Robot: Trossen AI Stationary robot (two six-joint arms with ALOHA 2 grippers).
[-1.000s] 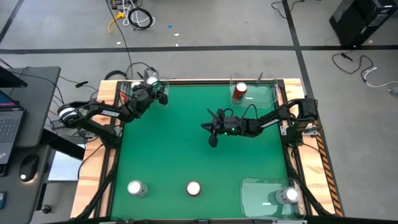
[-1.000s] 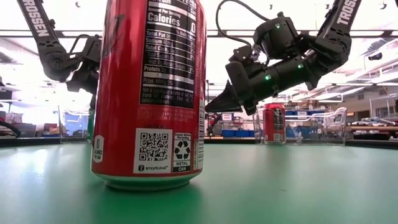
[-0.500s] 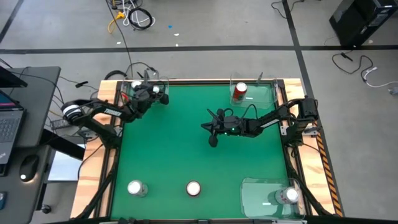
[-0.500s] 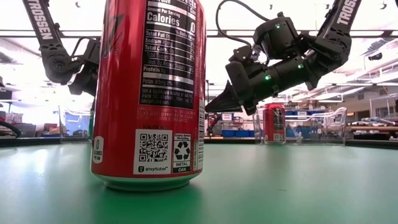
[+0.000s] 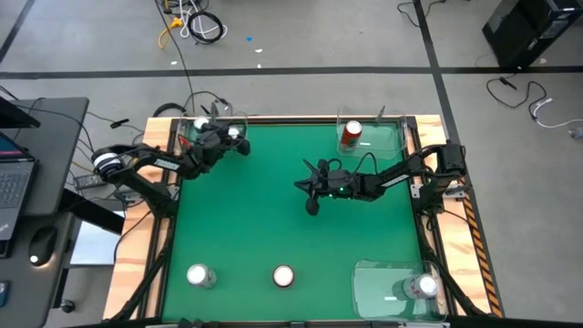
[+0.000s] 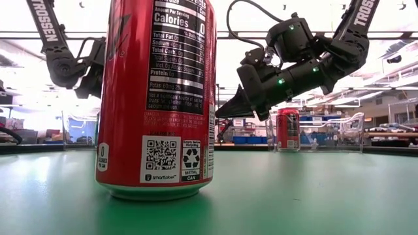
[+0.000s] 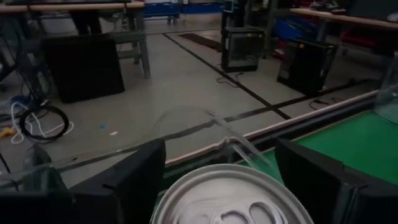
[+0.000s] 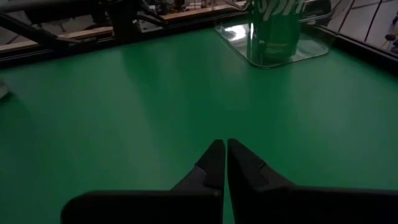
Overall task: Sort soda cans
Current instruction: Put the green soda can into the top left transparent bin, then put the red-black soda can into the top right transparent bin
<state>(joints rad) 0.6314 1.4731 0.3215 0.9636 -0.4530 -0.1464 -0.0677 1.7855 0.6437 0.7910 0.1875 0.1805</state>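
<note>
While the left claw [image 5: 230,138] is hanging at the far left corner of the green surface [image 5: 273,228], its fingers [image 7: 134,174] are standing apart on either side of a silver can top [image 7: 233,202], over the clear tray [image 5: 196,125] in that corner; whether the pads are touching the can wall cannot be told. The right claw [image 5: 302,186] is waiting above mid-surface with its fingers [image 8: 214,163] pressed together and holding nothing. The other soda cans are standing upright: a red can [image 5: 352,133] in the far right tray [image 5: 392,137], a can [image 5: 424,286] in the near right tray [image 5: 373,282], and a red can [image 5: 283,275] and a silver-topped can [image 5: 199,274] loose along the near edge. Each can is probably presenting a stiff but thin, smooth cylinder wall, likely slippery under hard pads and liable to dent under excess force; fill weight cannot be judged. The recommended grasp is falling across the cylinder side below the rim, at mid-height or higher, with the can kept upright to avoid tipping.
</note>
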